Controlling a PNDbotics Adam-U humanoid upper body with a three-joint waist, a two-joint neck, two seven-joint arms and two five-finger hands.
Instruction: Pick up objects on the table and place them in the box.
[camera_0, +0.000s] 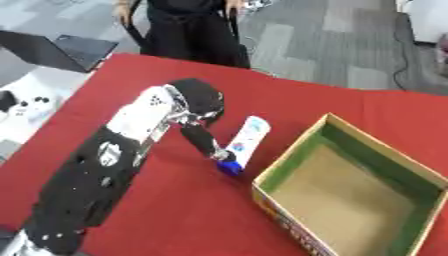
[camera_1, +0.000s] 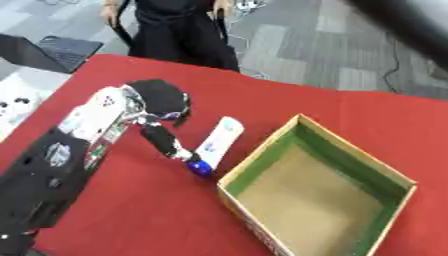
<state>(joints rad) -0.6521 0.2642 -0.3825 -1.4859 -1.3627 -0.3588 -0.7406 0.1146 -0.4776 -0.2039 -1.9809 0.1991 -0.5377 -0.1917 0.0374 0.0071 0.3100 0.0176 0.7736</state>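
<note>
Red cloth covers the table (camera_0: 289, 105), with grey carpet beyond its far edge. From the left, the robot's left arm reaches in, and its left hand (camera_0: 203, 131) points fingers at a white tube with a blue cap (camera_0: 246, 142), touching its near end; whether they grip it I cannot tell. Just right of the tube sits the open cardboard box (camera_0: 297, 150), green-lined inside.

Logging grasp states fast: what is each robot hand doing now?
Left robot hand: fingers reach the white tube; grip cannot be told.
Right robot hand: not in view.
</note>
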